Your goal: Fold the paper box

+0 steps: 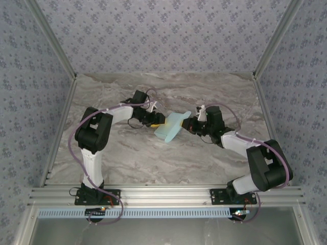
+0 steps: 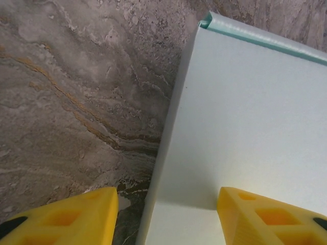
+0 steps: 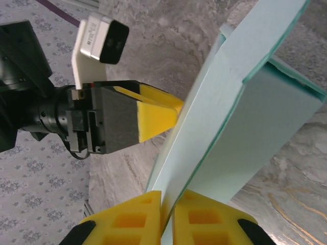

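The paper box [image 1: 171, 127], pale blue thin card, is held tilted above the middle of the marble table between both arms. My right gripper [image 1: 189, 124] is shut on its right edge. In the right wrist view the two yellow pads [image 3: 133, 219] pinch a card layer [image 3: 265, 102] in the right gripper [image 3: 167, 217]. My left gripper [image 1: 158, 121] is at the box's left edge and stands open. In the left wrist view its fingers [image 2: 76, 219] are wide apart in the left gripper [image 2: 168, 217], straddling the edge of the flat panel [image 2: 245, 112]. The left arm's yellow finger [image 3: 156, 116] sits close to the card's far side.
The marble tabletop [image 1: 153, 158] is bare around the box. Patterned walls [image 1: 30, 76] close in the left, right and back. An aluminium rail [image 1: 163, 194] runs along the near edge by the arm bases. The left wrist's camera [image 3: 99, 41] is near the card.
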`<state>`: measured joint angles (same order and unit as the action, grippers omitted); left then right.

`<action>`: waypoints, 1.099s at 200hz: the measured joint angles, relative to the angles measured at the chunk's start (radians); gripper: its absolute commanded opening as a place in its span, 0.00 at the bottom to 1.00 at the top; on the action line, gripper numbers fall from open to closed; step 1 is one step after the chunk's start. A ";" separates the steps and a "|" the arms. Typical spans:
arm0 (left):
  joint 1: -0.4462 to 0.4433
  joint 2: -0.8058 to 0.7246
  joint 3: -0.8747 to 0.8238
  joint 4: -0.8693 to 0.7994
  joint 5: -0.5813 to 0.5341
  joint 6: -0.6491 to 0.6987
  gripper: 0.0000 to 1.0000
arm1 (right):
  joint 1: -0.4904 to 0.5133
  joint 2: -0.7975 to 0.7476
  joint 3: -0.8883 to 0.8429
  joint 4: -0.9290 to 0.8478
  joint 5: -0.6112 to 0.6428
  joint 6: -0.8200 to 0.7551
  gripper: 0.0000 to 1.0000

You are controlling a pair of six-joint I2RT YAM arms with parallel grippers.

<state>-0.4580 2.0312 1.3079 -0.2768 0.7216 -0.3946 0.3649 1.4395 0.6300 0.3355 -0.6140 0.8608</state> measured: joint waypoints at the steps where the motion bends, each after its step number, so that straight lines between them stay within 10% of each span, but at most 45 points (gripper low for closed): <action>1: 0.000 0.000 0.000 0.000 0.000 0.000 0.57 | 0.000 0.000 0.000 0.000 0.000 0.000 0.13; 144: -0.014 -0.019 -0.008 -0.002 -0.111 -0.011 0.72 | 0.104 0.041 0.150 -0.150 0.180 -0.003 0.14; 220: -0.021 -0.450 -0.310 0.145 -0.407 -0.006 0.89 | 0.131 0.072 0.196 -0.183 0.237 0.000 0.14</action>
<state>-0.4793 1.5810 0.9981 -0.1322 0.3141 -0.4011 0.4957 1.5120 0.8257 0.1520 -0.3771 0.8612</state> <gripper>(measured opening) 0.871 0.140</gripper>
